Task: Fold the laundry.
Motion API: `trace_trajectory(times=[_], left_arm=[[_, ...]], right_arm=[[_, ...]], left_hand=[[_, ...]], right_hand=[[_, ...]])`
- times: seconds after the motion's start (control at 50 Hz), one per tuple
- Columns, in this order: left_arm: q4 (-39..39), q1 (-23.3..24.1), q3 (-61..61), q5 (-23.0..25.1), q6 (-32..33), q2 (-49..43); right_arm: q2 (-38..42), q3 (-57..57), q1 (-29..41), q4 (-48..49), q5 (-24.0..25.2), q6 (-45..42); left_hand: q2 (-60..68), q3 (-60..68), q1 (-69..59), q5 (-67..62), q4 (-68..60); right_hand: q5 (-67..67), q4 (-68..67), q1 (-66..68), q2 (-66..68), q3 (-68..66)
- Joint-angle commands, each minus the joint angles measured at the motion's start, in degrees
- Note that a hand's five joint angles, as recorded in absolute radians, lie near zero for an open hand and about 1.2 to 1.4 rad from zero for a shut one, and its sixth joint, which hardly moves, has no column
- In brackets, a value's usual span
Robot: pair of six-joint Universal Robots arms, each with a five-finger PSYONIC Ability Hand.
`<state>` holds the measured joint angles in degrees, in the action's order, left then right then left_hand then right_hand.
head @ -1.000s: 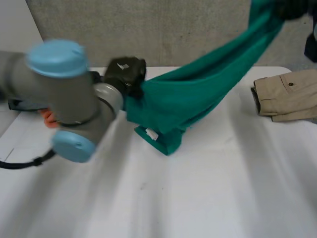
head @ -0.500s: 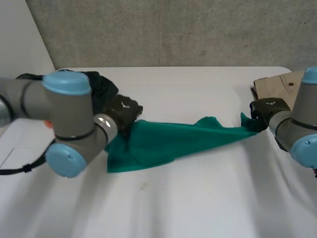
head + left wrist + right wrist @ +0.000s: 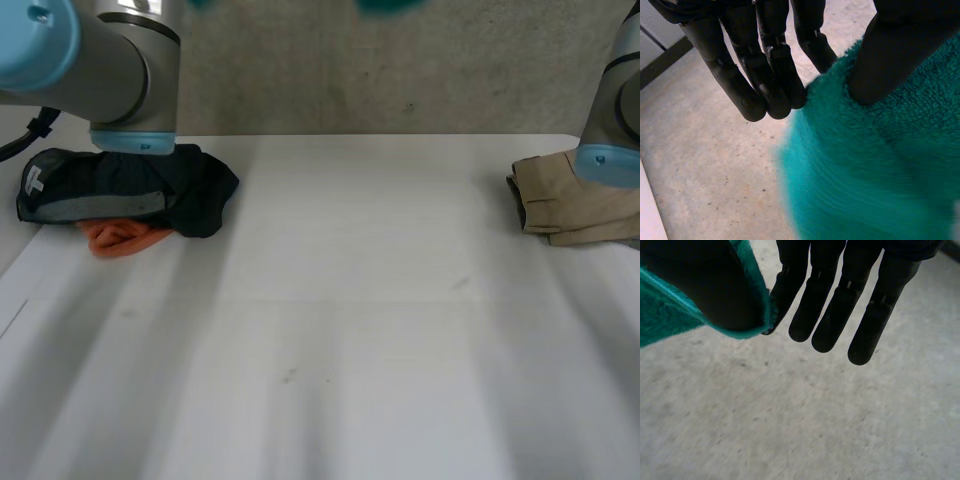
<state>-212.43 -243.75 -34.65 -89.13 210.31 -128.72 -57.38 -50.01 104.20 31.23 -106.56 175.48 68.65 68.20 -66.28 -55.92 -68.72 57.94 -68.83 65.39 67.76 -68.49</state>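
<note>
Teal towel [image 3: 880, 165] is pinched between thumb and fingers by left hand [image 3: 765, 60] and right hand [image 3: 835, 300], high above the table [image 3: 350, 330]; laying it flat there seems called for.

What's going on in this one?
Both hands hold one green towel up off the white table. The left hand pinches it between thumb and fingers; the right hand pinches an edge. On the table lie a dark garment over an orange cloth, and folded beige trousers.

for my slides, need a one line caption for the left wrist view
Left hand pinching a teal towel between thumb and fingers, grey concrete behind.
</note>
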Motion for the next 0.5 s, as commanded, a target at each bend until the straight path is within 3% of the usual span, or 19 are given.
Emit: trace_trajectory(times=[0.02,0.24,0.5], left_arm=[[3.95,-2.34,-12.35,-0.52,-0.86,1.19],[3.86,-1.9,-40.12,1.59,-1.04,-2.05],[6.41,0.56,-51.49,2.12,-1.22,0.57]], right_arm=[[0.16,-4.47,-0.4,-7.49,3.81,-0.05],[7.36,-17.03,-1.89,-17.16,12.86,-1.45],[8.96,-21.97,-5.58,-30.61,14.89,-5.5]], left_hand=[[11.35,11.8,-13.72,-14.08,-11.28],[11.35,11.8,-13.72,-14.08,-11.28],[11.35,11.8,-13.72,-14.08,-11.28]], right_hand=[[12.06,-11.17,14.61,12.24,-11.51],[12.06,-11.17,14.61,12.24,-11.51],[12.06,-11.17,14.61,12.24,-11.51]])
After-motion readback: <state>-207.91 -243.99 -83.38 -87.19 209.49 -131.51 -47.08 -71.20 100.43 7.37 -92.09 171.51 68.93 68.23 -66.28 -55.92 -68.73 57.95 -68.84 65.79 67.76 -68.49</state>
